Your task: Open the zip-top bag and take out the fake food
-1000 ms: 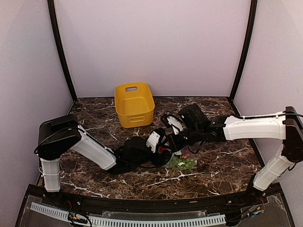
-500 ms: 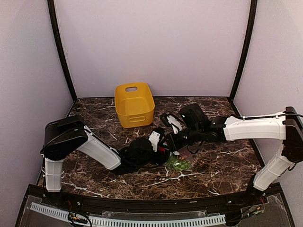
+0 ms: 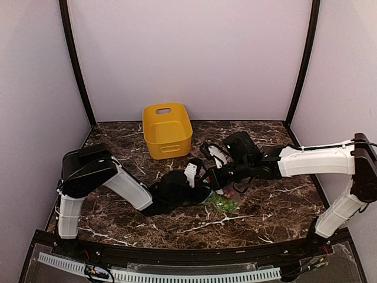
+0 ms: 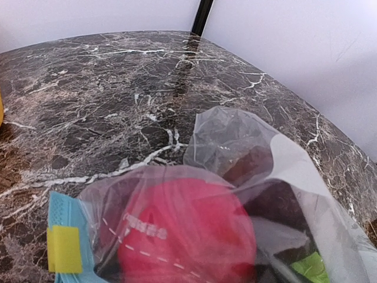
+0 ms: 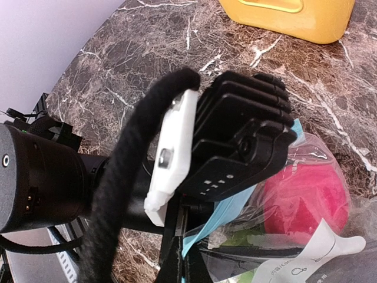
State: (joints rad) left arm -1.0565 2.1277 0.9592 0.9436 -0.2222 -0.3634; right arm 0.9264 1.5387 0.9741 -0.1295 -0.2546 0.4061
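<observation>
The zip-top bag (image 3: 222, 202) hangs between both grippers at mid-table. In the left wrist view the bag (image 4: 235, 147) fills the lower half. It holds the red fruit (image 4: 182, 230), the dark purple piece (image 4: 277, 203) and green grapes (image 4: 309, 268). Its teal zip strip (image 4: 59, 218) has a yellow slider. My left gripper (image 3: 203, 190) holds the bag's left side, its fingers hidden. My right gripper (image 5: 182, 259) is shut on the zip strip (image 5: 230, 206), beside the red fruit (image 5: 306, 194), grapes (image 5: 239, 239) and white label (image 5: 300, 259). In the top view the right gripper (image 3: 215, 180) is just above the bag.
A yellow plastic bin (image 3: 168, 131) stands behind the grippers, toward the back left; its near wall shows in the right wrist view (image 5: 294, 15). The left arm's wrist (image 5: 235, 135) sits close against the right gripper. Dark marble table (image 3: 277, 206) all round.
The left arm has pushed further right, and its shoulder and elbow have shifted right. The bag has drawn slightly left and bunched up under the grippers. The right arm has barely moved.
</observation>
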